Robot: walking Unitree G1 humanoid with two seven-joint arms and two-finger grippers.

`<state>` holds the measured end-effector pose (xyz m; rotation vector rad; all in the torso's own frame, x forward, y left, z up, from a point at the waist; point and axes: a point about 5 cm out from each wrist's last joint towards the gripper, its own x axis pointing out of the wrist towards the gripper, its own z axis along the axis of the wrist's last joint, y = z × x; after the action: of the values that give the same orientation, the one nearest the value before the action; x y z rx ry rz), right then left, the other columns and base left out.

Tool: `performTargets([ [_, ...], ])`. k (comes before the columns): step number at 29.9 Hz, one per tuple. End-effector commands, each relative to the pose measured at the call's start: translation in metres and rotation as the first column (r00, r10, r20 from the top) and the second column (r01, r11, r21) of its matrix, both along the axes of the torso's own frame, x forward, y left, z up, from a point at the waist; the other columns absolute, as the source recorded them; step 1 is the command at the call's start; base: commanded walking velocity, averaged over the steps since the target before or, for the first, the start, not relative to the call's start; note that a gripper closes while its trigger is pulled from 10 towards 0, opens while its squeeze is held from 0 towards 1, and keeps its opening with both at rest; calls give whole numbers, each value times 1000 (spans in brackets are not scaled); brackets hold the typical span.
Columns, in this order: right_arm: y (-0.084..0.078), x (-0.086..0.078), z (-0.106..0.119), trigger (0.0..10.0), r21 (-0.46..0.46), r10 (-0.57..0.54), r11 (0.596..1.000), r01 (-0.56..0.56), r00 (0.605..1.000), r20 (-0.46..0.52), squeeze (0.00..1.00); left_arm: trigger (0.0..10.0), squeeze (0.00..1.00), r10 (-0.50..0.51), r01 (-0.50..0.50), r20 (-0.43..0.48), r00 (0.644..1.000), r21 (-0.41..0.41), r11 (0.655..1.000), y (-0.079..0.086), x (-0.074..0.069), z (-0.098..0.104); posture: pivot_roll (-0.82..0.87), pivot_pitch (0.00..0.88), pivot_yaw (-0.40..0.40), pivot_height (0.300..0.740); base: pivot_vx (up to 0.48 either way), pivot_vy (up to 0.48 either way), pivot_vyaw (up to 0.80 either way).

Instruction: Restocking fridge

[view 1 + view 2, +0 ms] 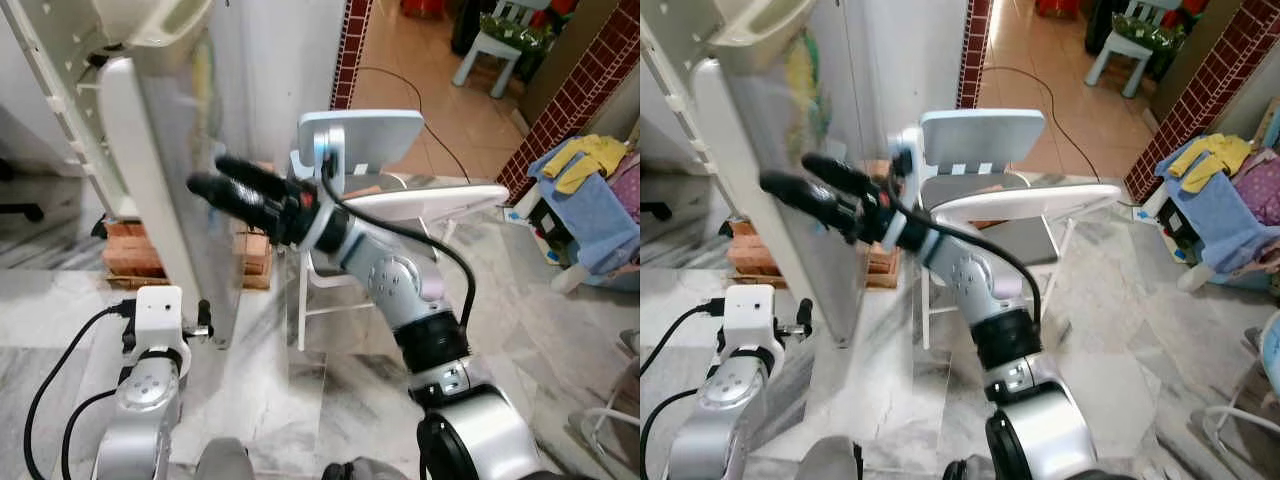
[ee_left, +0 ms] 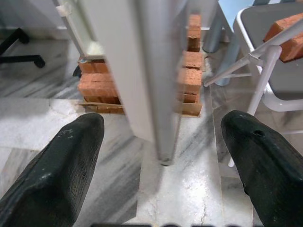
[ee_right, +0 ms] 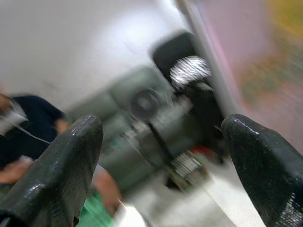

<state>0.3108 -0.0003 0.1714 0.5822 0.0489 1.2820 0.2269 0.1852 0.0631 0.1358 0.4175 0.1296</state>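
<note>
Right gripper (image 1: 215, 178) is reaching up against the outer face of the open fridge door (image 1: 165, 200); fingers spread wide, holding nothing; wrist view is blurred, with a seated person (image 3: 28, 137) off in the background. Left gripper (image 2: 163, 156) is hanging low near the door's bottom edge, fingers also wide apart and empty. The fridge is sitting on bricks (image 2: 102, 85); a white chair (image 1: 365, 150) is standing just beside it on the robot's right. Judging this as door handling, no stock in hand. To do it well: be pushing flat on the panel near the free edge, not the hinge; be moving slowly; be keeping the elbow clear of the chair.
</note>
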Motion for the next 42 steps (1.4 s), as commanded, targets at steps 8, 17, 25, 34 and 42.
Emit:
performTargets([
  [8, -64, 5, -61, 10000, -376, -444, 811, 449, 890, 107, 0, 10000, 0, -49, 48, 45, 998, 35, 998, -6, 7, 2, 186, 33, -57, 740, 0, 0, 0],
  [17, -117, -12, -101, 10000, -462, -754, 544, 700, 650, 97, 0, 10000, 0, -71, 70, 72, 995, 12, 997, -10, 19, 2, 143, 13, -34, 740, 0, 297, 0],
  [25, -110, 9, -81, 10000, -403, -775, 515, 757, 612, 158, 0, 10000, 0, -75, 74, 89, 993, 11, 997, -11, 26, 4, 138, 24, -30, 740, 0, 480, 57],
  [34, -93, 40, -54, 10000, -360, -801, 480, 800, 567, 192, 0, 10000, 0, -72, 71, 89, 993, 20, 997, -17, 22, 1, 155, 24, -46, 740, 0, 420, 737],
  [42, -71, 54, -37, 10000, -320, -788, 521, 791, 590, 175, 0, 10000, 0, -76, 75, 94, 993, 8, 997, -19, 23, 1, 164, 26, -51, 740, 0, 0, 0],
])
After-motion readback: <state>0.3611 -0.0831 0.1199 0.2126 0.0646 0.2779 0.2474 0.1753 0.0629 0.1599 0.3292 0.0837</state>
